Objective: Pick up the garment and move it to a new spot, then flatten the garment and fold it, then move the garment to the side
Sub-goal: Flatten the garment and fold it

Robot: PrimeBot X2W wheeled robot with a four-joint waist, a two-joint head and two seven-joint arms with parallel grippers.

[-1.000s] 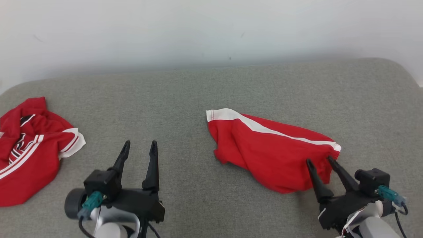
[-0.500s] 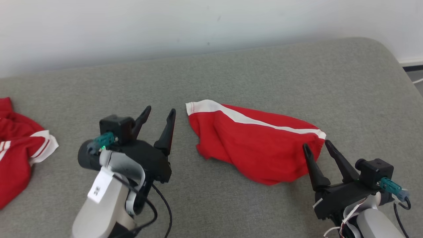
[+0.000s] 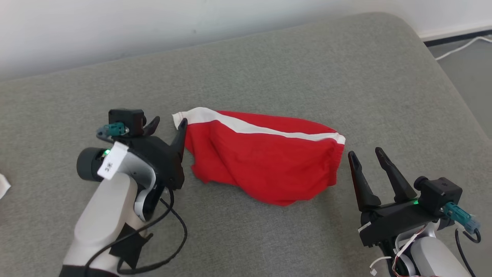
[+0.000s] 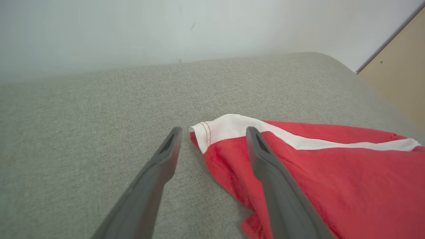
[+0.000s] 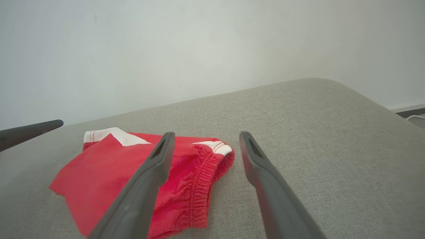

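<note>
The garment is a pair of red shorts with a white stripe, lying crumpled on the grey cushioned surface. My left gripper stands open at its left end, the white-trimmed corner lying between the fingertips in the left wrist view. My right gripper is open just right of the shorts' elastic waistband, with nothing between its fingers. In the right wrist view the garment lies left of and behind the left finger.
The surface's rounded right edge drops to a floor with a white cable. A wall runs behind. A scrap of white cloth shows at the far left edge. A tan panel stands at the right in the left wrist view.
The head camera has swung right, so the second red garment slid out of sight. My left gripper has moved right, up to the shorts' white corner. The right gripper stayed by the waistband.
</note>
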